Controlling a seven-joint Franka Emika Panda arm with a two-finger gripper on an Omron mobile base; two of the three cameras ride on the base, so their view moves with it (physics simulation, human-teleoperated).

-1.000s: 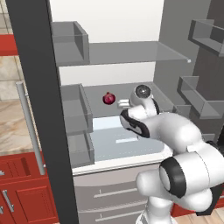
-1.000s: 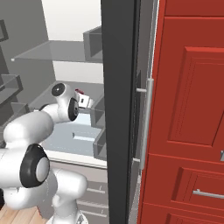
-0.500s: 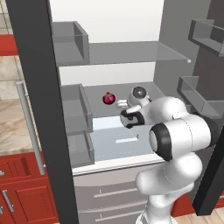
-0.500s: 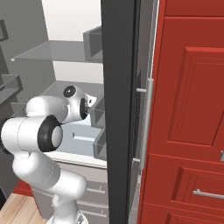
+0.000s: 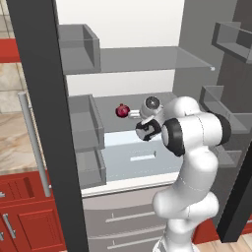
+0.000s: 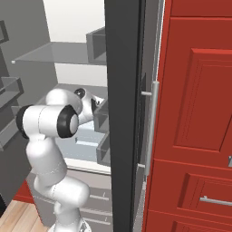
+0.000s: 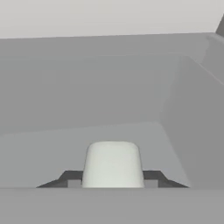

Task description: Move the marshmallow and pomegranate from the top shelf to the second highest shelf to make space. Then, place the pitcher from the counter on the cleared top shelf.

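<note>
My gripper (image 7: 113, 178) is shut on the marshmallow (image 7: 113, 162), an off-white stubby lump between the dark fingertips. In the left base view the marshmallow (image 5: 133, 114) is held just above the second highest shelf (image 5: 106, 102), right beside the pomegranate (image 5: 122, 110). That dark red fruit rests on this shelf. The top shelf (image 5: 147, 59), a thin glass pane, is above the hand with nothing on it. A strip of the counter (image 5: 10, 140) shows at the far left. The pitcher is out of view.
Grey door bins (image 5: 83, 128) line the left of the fridge opening and more bins (image 5: 231, 39) hang on the open door at the right. The white drawer front (image 5: 123, 216) lies below. The dark door edge (image 6: 122, 113) and red cabinets (image 6: 195, 118) stand close by.
The arm has folded, its elbow swinging in front of the fridge opening. The hand stays by the pomegranate, edging slightly left with the marshmallow still gripped.
</note>
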